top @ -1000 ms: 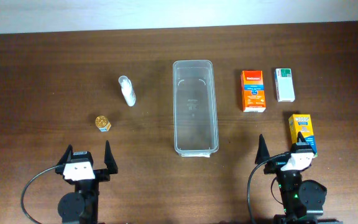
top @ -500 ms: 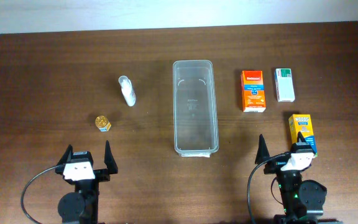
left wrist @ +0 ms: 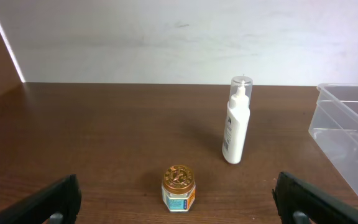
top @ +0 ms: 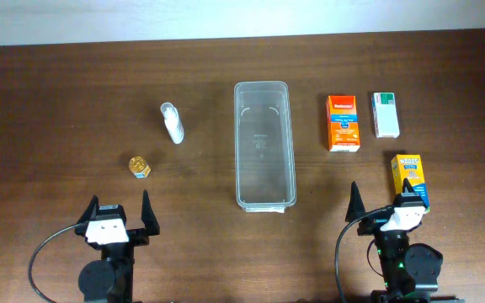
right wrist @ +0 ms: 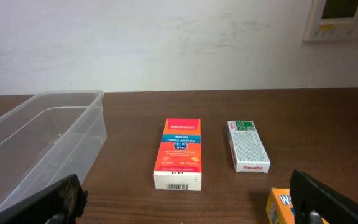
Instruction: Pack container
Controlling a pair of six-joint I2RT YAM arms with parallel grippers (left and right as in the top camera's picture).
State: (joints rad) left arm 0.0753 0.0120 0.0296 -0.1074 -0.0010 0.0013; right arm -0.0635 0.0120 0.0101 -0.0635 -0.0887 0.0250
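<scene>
The clear plastic container [top: 263, 145] lies empty at the table's middle; it also shows in the left wrist view [left wrist: 350, 127] and the right wrist view [right wrist: 39, 146]. A white bottle [top: 172, 123] [left wrist: 237, 121] and a small gold-lidded jar [top: 140, 166] [left wrist: 179, 188] lie left of it. An orange box [top: 343, 123] [right wrist: 180, 154], a white-green box [top: 385, 114] [right wrist: 248, 146] and a yellow box [top: 409, 177] [right wrist: 281, 208] lie right of it. My left gripper [top: 122, 211] [left wrist: 179, 205] and right gripper [top: 381, 204] [right wrist: 188, 208] are open and empty near the front edge.
The dark wooden table ends at a white wall [top: 226, 17] at the back. The yellow box lies right beside my right gripper's right finger.
</scene>
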